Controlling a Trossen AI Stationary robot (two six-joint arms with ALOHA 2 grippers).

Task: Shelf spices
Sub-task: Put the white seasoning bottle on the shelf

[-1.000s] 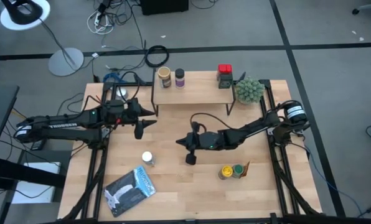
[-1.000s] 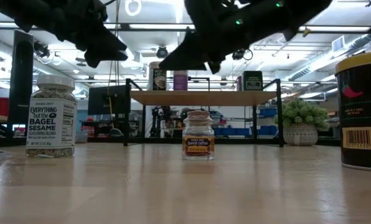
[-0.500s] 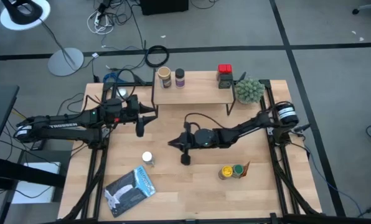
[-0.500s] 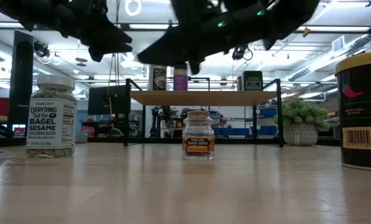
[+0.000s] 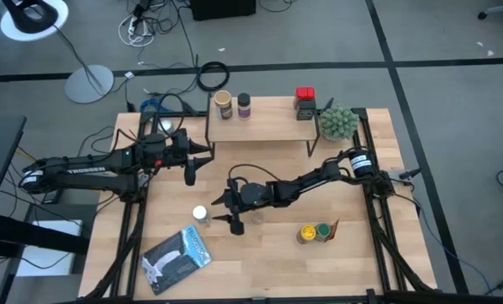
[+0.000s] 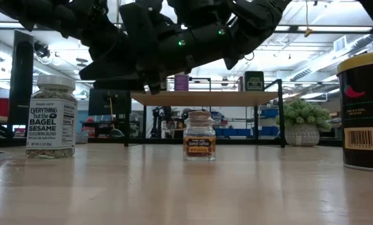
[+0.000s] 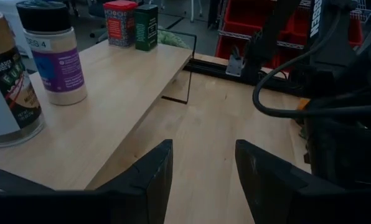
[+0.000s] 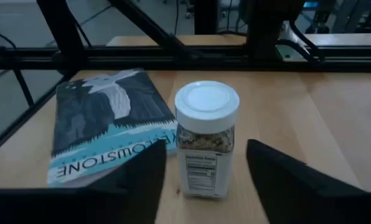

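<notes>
The shelf (image 5: 260, 125) stands at the table's far side with a tan-lidded jar (image 5: 224, 105), a purple-labelled jar (image 5: 244, 105), a red tin (image 5: 305, 95) and a dark green tin (image 5: 307, 110) on its top board. A white-lidded spice jar (image 8: 206, 138) stands upright on the table. My right gripper (image 5: 224, 211) is open just to its right, with a finger (image 8: 136, 180) on either side short of the jar, touching nothing. My left gripper (image 7: 204, 180) hangs open and empty by the shelf's left end. A small saffron jar (image 6: 199, 144) stands mid-table.
A flat Yellowstone pouch (image 5: 177, 257) lies at the near left, close in front of the white-lidded jar. A yellow-lidded (image 5: 306, 232) and a green-lidded jar (image 5: 322, 230) stand near right. The fuzzy plant (image 5: 338, 122) sits by the shelf's right end. The arm frames run along both side edges.
My right gripper has swept toward the table's left edge and a little nearer, up to the white-lidded jar, and its fingers have opened. No jar has moved.
</notes>
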